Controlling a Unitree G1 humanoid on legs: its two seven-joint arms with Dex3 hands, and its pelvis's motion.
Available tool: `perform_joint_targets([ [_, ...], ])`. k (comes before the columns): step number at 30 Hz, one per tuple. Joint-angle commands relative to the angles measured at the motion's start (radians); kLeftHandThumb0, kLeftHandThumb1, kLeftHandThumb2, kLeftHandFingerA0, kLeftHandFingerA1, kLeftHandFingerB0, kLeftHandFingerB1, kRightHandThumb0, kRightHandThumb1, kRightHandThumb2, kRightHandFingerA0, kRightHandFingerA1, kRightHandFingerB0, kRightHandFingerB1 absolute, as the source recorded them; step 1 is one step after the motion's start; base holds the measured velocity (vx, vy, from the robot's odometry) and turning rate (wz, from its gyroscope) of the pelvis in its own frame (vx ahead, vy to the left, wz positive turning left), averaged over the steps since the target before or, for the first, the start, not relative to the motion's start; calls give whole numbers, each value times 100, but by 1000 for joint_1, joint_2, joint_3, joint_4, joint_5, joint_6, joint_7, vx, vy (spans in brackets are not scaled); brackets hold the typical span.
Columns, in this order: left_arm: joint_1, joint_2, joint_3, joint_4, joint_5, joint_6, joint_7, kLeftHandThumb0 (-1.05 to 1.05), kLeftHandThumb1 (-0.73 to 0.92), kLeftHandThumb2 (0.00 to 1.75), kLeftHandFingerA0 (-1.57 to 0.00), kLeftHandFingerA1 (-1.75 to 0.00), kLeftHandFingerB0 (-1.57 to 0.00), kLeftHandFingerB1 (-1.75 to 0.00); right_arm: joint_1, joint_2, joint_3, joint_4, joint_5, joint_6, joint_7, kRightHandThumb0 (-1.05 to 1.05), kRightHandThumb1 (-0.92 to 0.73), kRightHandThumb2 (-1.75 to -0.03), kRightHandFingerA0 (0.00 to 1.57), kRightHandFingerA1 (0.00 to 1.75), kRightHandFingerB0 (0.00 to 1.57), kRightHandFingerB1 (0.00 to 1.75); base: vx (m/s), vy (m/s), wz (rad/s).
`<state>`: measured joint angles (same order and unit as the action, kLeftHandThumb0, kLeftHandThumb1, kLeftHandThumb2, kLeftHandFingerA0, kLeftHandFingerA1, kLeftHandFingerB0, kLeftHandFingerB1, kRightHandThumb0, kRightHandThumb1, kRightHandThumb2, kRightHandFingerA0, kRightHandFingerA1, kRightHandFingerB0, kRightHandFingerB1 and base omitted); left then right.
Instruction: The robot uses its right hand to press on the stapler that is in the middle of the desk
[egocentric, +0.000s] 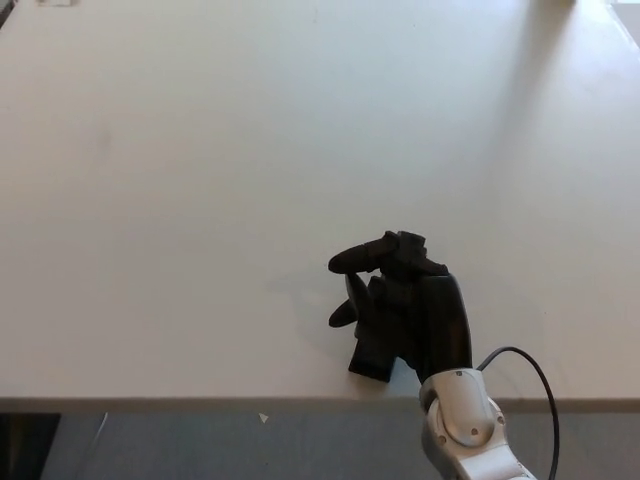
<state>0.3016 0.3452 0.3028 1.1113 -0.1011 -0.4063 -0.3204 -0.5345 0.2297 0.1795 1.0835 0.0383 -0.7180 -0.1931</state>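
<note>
The black stapler (368, 358) lies on the white desk (200, 200) close to its front edge, right of centre. Only its near end shows, slightly skewed. My right hand (410, 300) lies on top of it, covering most of it. The fingers (360, 258) curl over the far end and the thumb sticks out on the left side. The hand is shut on the stapler. My left hand does not show.
The desk's front edge (250, 401) runs just below the stapler, with grey floor beyond. A black cable (530, 362) loops from my white wrist (458, 420). The desk's far left corner shows at the top.
</note>
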Motion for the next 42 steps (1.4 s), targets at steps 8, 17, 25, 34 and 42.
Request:
perform_joint_targets([
  [8, -254, 31, 18, -60, -41, -8, -30, -49, 92, 90, -3, -32, -3, -28, -527, -172, -191, -331, 88, 359, 45, -19, -75, -74, 127, 109, 78, 120, -5, 0, 1],
  [17, -354, 45, 21, -50, -28, 15, -12, -58, 89, 108, -5, -38, 0, -27, -574, -315, -278, -597, 149, 473, 130, -9, -70, -87, 125, 115, 81, 109, 0, 0, 0],
  [25, -416, 57, 15, -75, -9, 62, 46, -53, 92, 90, -6, -33, -5, -26, -513, -559, -399, -827, 228, 575, 240, 0, -69, -104, 123, 125, 83, 113, 0, 0, 0],
  [34, -451, 73, 17, -65, -11, 72, 41, -59, 87, 108, -4, -40, -2, -29, -286, -861, -717, -864, 360, 667, 315, -4, -67, -95, 121, 130, 85, 113, 0, 0, 0],
  [42, -457, 82, 14, -56, -4, 72, 46, -52, 92, 89, -7, -36, -3, -25, 34, -992, -989, -721, 301, 597, 294, -13, -63, -89, 128, 113, 90, 106, 0, 0, 0],
])
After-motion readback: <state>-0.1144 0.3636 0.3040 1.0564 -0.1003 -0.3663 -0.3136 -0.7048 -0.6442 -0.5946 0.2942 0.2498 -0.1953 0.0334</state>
